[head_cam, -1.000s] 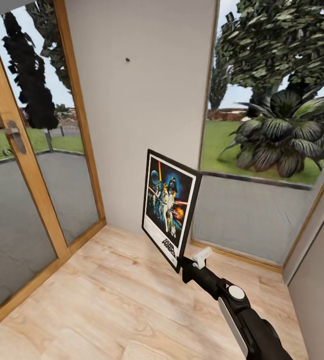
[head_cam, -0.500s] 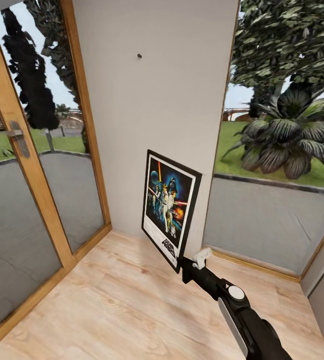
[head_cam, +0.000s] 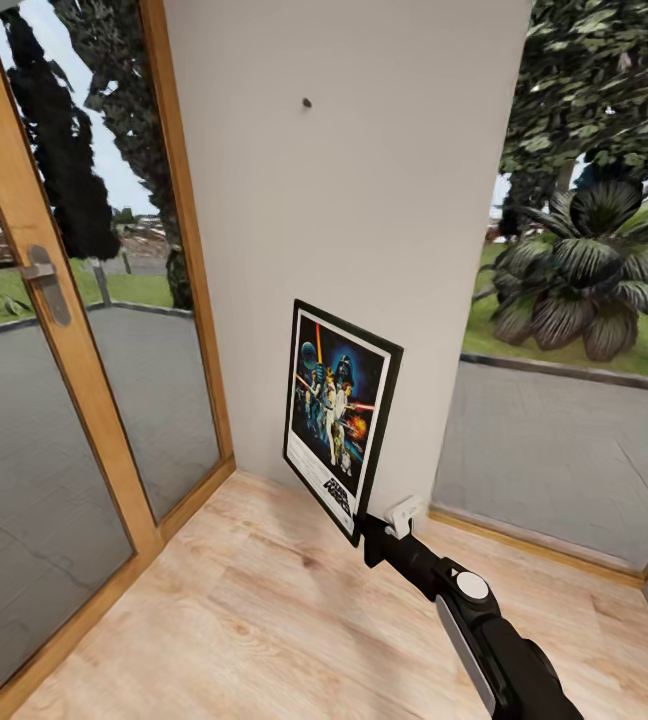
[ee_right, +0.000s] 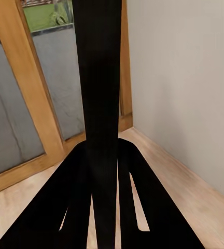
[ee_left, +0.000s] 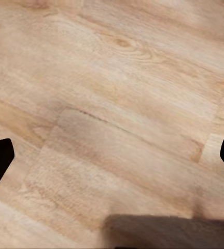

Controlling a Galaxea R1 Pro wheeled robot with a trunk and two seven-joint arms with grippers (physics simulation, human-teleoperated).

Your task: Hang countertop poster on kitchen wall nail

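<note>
The wall (head_cam: 364, 200) stands ahead, between the door (head_cam: 54, 330) on the left and a window (head_cam: 584, 300) on the right. The nail (head_cam: 307, 102) sits high on the wall. The poster (head_cam: 341, 415) is upright in front of the wall, well below the nail, above the floor (head_cam: 244, 620), held at its lower corner by the right end effector (head_cam: 389, 525).

Pale matt wood-grain floor (head_cam: 244, 610), smooth matt wall (head_cam: 364, 220), glossy-printed poster (head_cam: 340, 414) in black frame.
</note>
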